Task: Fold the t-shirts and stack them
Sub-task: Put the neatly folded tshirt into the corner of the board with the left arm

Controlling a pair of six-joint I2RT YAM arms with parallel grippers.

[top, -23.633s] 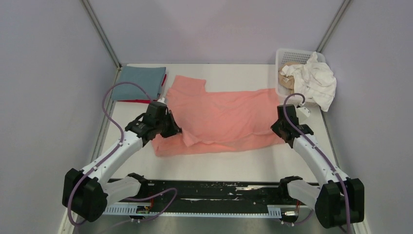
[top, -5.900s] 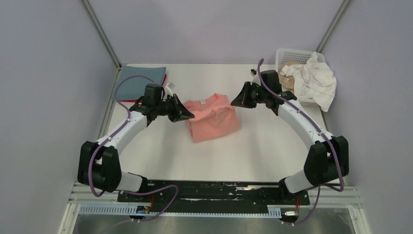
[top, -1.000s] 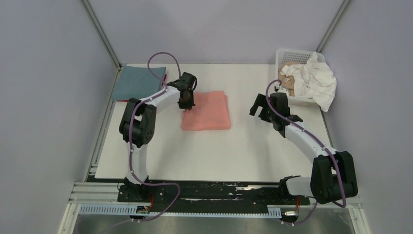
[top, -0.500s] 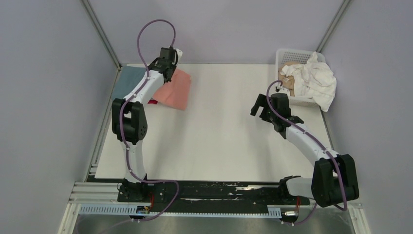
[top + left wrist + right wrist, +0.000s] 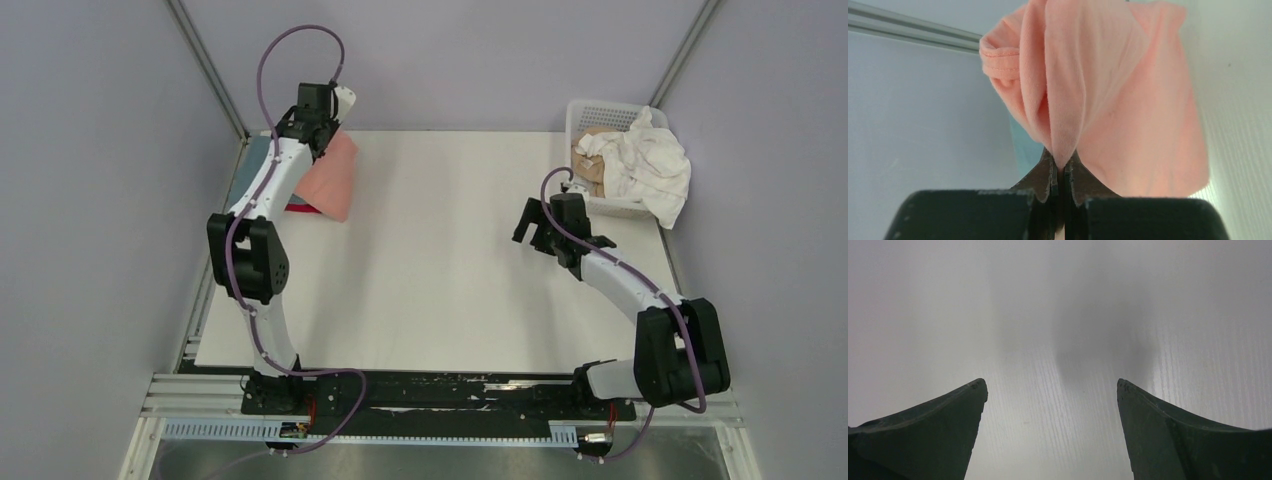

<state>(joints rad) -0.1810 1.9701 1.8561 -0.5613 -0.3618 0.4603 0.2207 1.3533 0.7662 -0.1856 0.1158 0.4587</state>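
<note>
The folded salmon pink t-shirt (image 5: pixel 332 176) (image 5: pixel 1108 100) hangs lifted at the table's far left corner, pinched at one edge by my left gripper (image 5: pixel 318 128) (image 5: pixel 1063 165), which is shut on it. Under it lie a folded grey-blue t-shirt (image 5: pixel 252 165) and a red one (image 5: pixel 300 208), mostly hidden by the arm and the pink cloth. A strip of grey-blue (image 5: pixel 1025 150) shows beside the left jaw in the left wrist view. My right gripper (image 5: pixel 534 222) (image 5: pixel 1052 390) hovers open over bare table at the right, holding nothing.
A white lattice basket (image 5: pixel 592 112) stands at the far right corner with a white t-shirt (image 5: pixel 650 165) spilling over its rim and a tan one (image 5: pixel 592 165) inside. Grey walls close in on the left, right and back.
My left arm has carried the pink t-shirt up and leftward from the table's middle to above the grey-blue stack. The right arm has moved a short way and opened its gripper.
</note>
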